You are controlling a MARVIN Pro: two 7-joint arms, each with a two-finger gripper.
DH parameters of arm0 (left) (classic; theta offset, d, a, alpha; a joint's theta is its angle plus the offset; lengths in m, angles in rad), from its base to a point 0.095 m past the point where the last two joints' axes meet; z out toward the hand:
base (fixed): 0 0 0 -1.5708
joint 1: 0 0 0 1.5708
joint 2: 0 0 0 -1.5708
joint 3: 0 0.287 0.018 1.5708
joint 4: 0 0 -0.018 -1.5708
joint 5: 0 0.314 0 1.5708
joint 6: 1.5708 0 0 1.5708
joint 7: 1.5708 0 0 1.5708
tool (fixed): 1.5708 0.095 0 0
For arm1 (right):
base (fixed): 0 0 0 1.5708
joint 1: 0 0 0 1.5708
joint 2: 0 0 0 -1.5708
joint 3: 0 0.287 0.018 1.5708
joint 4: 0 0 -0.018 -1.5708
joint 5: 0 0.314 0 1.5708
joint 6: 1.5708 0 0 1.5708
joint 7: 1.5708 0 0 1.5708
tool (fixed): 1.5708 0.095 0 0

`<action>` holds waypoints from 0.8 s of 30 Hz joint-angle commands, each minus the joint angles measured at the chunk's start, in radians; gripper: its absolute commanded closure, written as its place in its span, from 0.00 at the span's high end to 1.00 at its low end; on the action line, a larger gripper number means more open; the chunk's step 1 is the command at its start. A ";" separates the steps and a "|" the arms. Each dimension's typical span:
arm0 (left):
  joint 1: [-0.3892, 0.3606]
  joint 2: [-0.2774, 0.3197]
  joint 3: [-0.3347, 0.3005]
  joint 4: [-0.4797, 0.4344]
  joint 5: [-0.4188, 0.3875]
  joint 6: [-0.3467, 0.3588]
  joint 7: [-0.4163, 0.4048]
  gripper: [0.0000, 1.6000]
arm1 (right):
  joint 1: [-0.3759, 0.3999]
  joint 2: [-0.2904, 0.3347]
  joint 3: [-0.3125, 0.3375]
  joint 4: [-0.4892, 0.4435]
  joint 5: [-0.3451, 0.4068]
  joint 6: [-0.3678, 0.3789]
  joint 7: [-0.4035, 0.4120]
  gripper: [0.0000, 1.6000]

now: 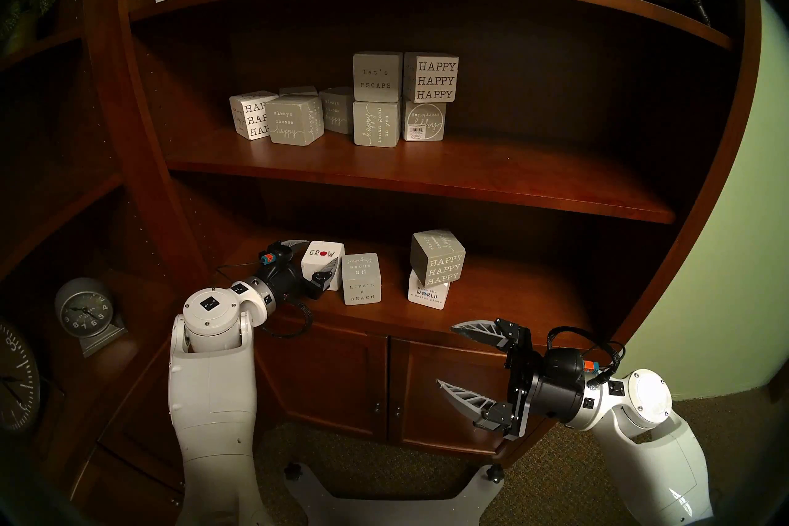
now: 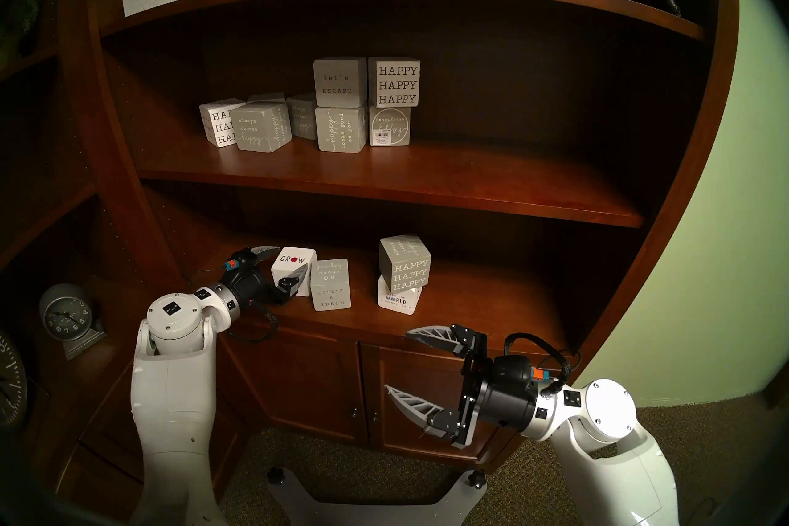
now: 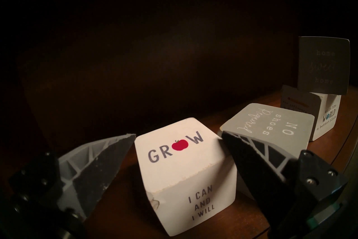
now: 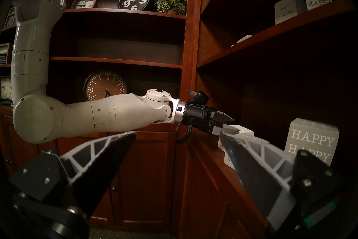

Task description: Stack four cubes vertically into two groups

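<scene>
While the left gripper (image 1: 314, 258) reaches level into the lower shelf (image 1: 491, 294) from the left, its jaws stand spread on either side of the white "GROW" cube (image 1: 321, 259), one finger's tip right by the cube's left edge and the other (image 3: 249, 157) close against its right side; whether that one touches cannot be told. This cube sits flat on the wood, the red apple word on top and "I CAN AND I WILL" on the face toward the wrist. Just beside it to the right stands the grey "LIFE'S A BEACH" cube (image 1: 361, 278), also on the shelf, with "NO shoes Required" on its upper face; the nearer finger lies in front of the narrow gap between the two. Farther right, well apart from that pair, the grey "HAPPY HAPPY HAPPY" cube (image 1: 437, 258) rests on a second white cube (image 1: 427, 292), twisted and sitting slightly askew on it; the lower one shows "make the WORLD a better place". Out in front of the cabinet doors (image 1: 384, 380), lower right, the right gripper (image 1: 454, 354) hangs level, pointing left, jaws wide apart and holding nothing.
</scene>
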 commanded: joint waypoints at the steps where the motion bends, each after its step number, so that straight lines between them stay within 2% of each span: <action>1: 0.010 0.015 -0.010 -0.014 0.016 0.003 0.008 1.00 | 0.004 -0.002 0.001 -0.013 0.007 0.002 0.000 1.00; 7: 0.014 0.024 -0.019 -0.031 0.018 0.005 0.000 1.00 | 0.004 -0.003 0.002 -0.013 0.006 0.003 0.001 1.00; 11: 0.007 0.018 -0.044 -0.034 -0.039 -0.010 -0.033 1.00 | 0.004 -0.003 0.002 -0.013 0.006 0.003 0.001 1.00; 12: 0.002 0.009 -0.058 -0.036 -0.090 -0.018 -0.067 1.00 | 0.004 -0.003 0.002 -0.012 0.006 0.003 0.001 1.00; 13: 0.000 0.002 -0.062 -0.044 -0.106 -0.011 -0.077 1.00 | 0.004 -0.004 0.002 -0.012 0.005 0.002 0.002 1.00; 19: -0.006 -0.006 -0.070 -0.050 -0.127 -0.001 -0.090 1.00 | 0.004 -0.004 0.002 -0.012 0.005 0.003 0.002 1.00; 21: -0.011 -0.009 -0.076 -0.045 -0.144 0.004 -0.093 1.00 | 0.004 -0.005 0.002 -0.013 0.005 0.003 0.002 1.00; 22: -0.015 -0.011 -0.082 -0.036 -0.181 0.009 -0.097 1.00 | 0.004 -0.005 0.002 -0.012 0.005 0.003 0.003 1.00; 24: -0.020 -0.014 -0.090 -0.033 -0.181 0.023 -0.109 1.00 | 0.004 -0.005 0.003 -0.013 0.005 0.003 0.003 1.00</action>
